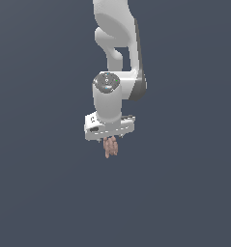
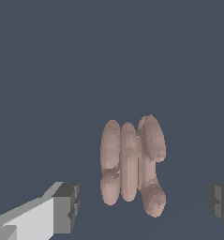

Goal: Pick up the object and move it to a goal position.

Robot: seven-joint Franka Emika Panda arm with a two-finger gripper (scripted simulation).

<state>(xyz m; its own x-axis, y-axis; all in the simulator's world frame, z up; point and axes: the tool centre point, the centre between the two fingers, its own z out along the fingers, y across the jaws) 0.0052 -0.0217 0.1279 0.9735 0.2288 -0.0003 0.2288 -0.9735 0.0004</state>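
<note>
The object (image 1: 110,146), a small pinkish-brown bundle of stubby rounded lobes, shows in the exterior view just under the white hand of the arm, its upper end hidden behind the hand's lower edge and the rest pointing down the picture. In the wrist view the object (image 2: 131,163) reads as three or four sausage-like lobes packed side by side, the lobes running lengthwise together, one outer lobe longer and bulging at its end. It lies between the two fingers of the gripper (image 2: 144,204), and there is plain dark ground showing on both sides of it: the dark grey pad of one finger (image 2: 66,206) stands well clear of the nearest lobe, and the other finger (image 2: 221,202), cut by the picture's edge, is likewise apart from it. So the jaws stand wide, far wider than the object, and nothing is held in them. Whether the object rests on the ground cannot be told, since the flat slate-blue ground (image 1: 39,193) carries no shadow or edge. In the exterior view the gripper (image 1: 110,137) is mostly hidden by the hand's white body, above which the arm (image 1: 118,43) rises out of the frame.
</note>
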